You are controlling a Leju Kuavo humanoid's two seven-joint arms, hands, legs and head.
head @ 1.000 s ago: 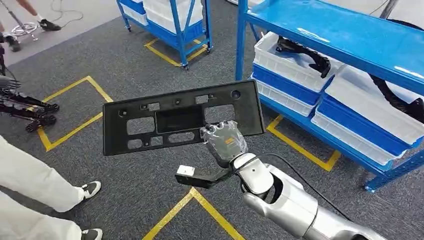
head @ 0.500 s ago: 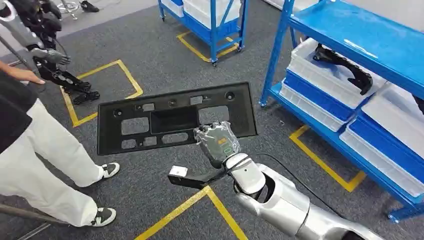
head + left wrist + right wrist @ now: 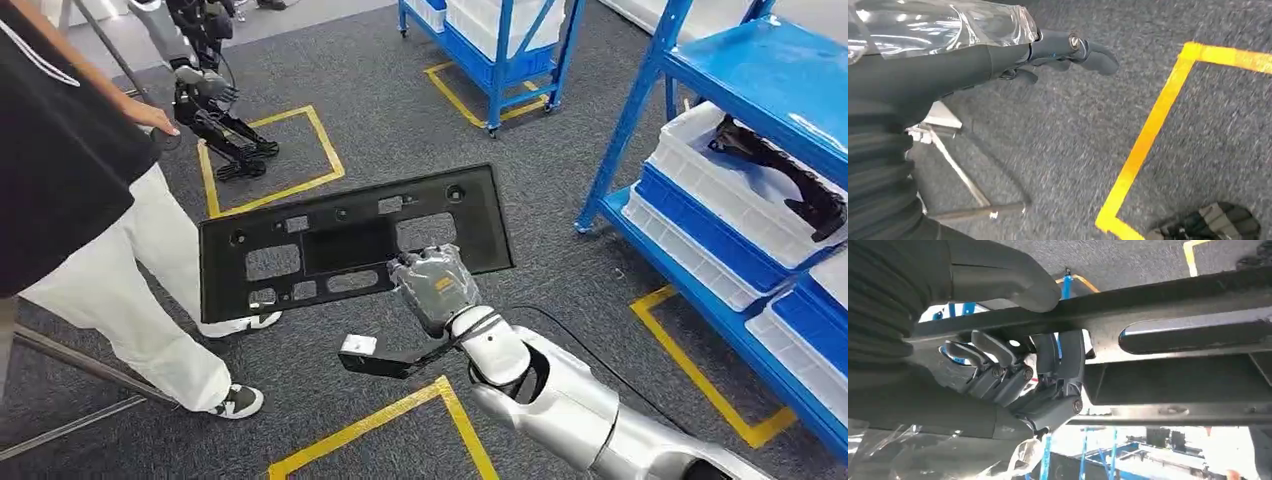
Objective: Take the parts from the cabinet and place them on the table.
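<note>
The whole head view has swung: the blue cabinet (image 3: 700, 150) now sits at the right edge and a person (image 3: 90, 200) fills the upper left, so the robot is likely turning toward the table. The right hand (image 3: 435, 285) still grips the black panel (image 3: 350, 240) at its lower edge, mid-frame. The left hand (image 3: 998, 50) hangs over carpet, apparently empty, fingers nearly straight.

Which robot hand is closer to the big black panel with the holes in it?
The right hand: it grips the black panel at its lower edge. The left hand hangs down over the grey carpet, away from the panel.
</note>
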